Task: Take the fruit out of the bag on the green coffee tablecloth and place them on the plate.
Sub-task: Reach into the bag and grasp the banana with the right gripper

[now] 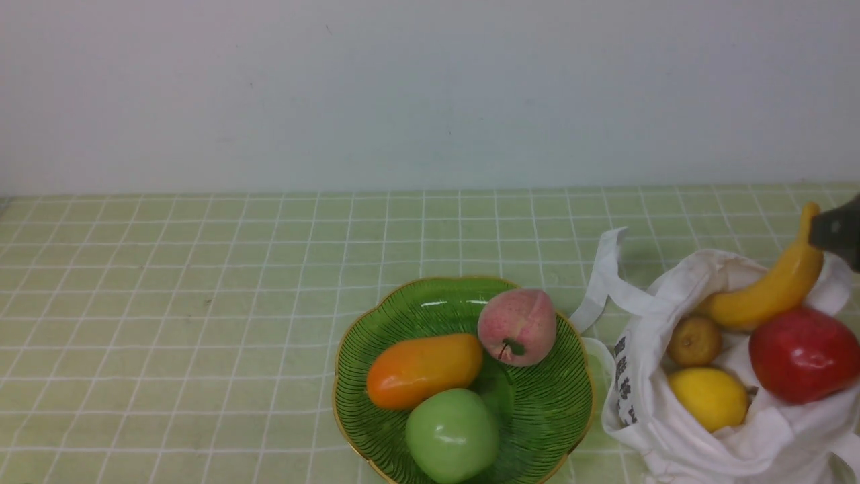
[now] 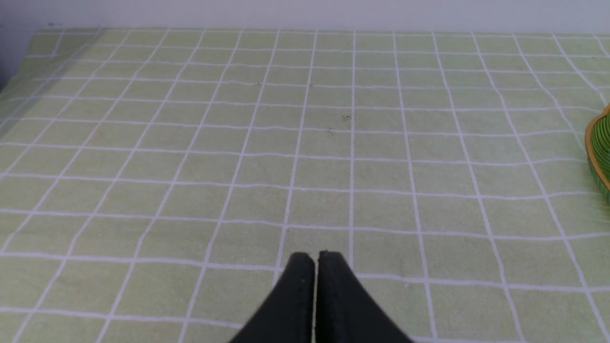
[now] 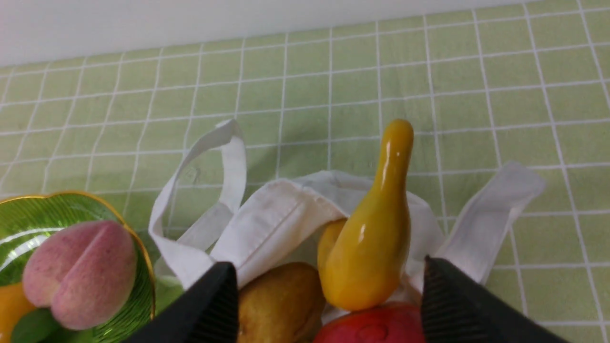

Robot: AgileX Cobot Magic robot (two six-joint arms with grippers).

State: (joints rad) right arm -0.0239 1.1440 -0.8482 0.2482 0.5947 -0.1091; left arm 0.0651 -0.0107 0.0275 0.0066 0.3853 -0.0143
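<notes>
The white bag [image 1: 672, 437] lies open at the right of the green coffee tablecloth [image 1: 201, 302]. In it rest a yellow banana [image 1: 772, 286], a red apple [image 1: 803, 353], a lemon [image 1: 709, 396] and a small brownish fruit [image 1: 694, 339]. The green plate [image 1: 551, 410] stands just left of the bag. My right gripper [image 3: 329, 267] hangs open over the bag's mouth, its fingers wide on either side of the banana [image 3: 376, 238] without touching it. The left gripper [image 2: 314, 257] is shut and empty above bare cloth, left of the plate's rim [image 2: 598, 152].
A pink peach [image 1: 517, 326], an orange mango-like fruit [image 1: 423, 370] and a green apple [image 1: 451, 435] lie on the plate. The bag's strap handles [image 1: 605, 275] flop onto the cloth toward the plate. A pale wall stands behind the table.
</notes>
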